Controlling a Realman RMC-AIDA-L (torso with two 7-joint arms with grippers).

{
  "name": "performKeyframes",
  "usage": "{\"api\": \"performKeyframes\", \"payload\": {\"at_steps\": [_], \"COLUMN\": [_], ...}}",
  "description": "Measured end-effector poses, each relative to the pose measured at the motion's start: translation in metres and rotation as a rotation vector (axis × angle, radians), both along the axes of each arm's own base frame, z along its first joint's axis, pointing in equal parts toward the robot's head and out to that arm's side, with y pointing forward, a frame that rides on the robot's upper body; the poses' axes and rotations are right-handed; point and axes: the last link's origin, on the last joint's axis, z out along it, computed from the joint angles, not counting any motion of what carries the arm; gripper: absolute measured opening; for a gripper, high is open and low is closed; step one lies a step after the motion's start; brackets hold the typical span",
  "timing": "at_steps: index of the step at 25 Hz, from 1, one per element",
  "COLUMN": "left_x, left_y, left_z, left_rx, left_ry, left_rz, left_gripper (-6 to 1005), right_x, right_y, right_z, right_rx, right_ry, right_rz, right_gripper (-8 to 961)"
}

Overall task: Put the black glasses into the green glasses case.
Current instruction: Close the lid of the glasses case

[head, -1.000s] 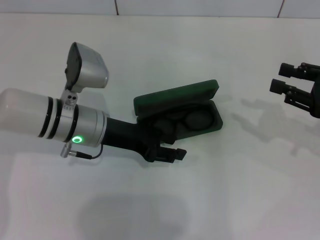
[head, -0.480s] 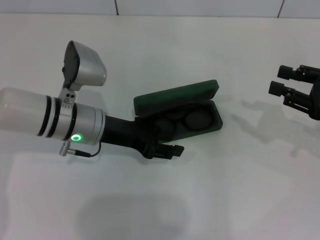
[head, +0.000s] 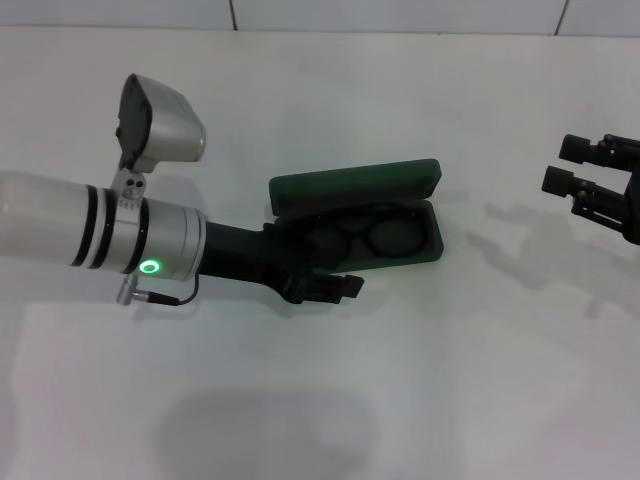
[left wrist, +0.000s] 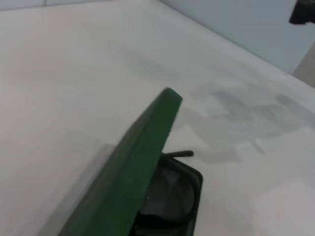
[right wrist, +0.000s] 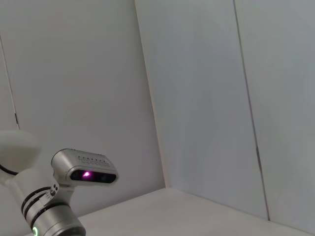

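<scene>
white table [head: 450, 380] holds green glasses case [head: 356, 189], black glasses [head: 385, 240] inside.

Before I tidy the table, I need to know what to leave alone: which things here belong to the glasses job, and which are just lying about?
Part of the job:
- black glasses, lying inside the case
- green glasses case, lid raised
- left claw, at the case's near edge

Not part of it:
- right claw, idle at the table's far right
- no loose clutter visible

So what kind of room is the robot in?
Probably a lab or test room, not a home. There's a plain white table, bare white panel walls, and nothing laid out except the green glasses case with the black glasses inside it.
</scene>
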Motion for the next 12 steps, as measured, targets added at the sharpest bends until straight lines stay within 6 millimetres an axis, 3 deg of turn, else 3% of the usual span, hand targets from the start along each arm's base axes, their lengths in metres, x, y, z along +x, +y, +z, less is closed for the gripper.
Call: {"api": "performKeyframes", "payload": {"at_steps": [5,12], "left_x": [0.001,0.030], "left_y": [-0.002,0.002], "left_z": [0.001,0.025], "left_rx": [-0.012,0.041], "left_ry": [-0.009,-0.199], "left_rz": [-0.011,-0.075], "left_gripper": [613,614], "right_x": [0.001,0.001], "right_y": [0.000,0.000], "right_z": [0.001,0.001], "right_rx": [0.009,0.026], "right_ry": [-0.003,-0.003], "right_rz": [0.004,0.009], "right_gripper": [457,458]}}
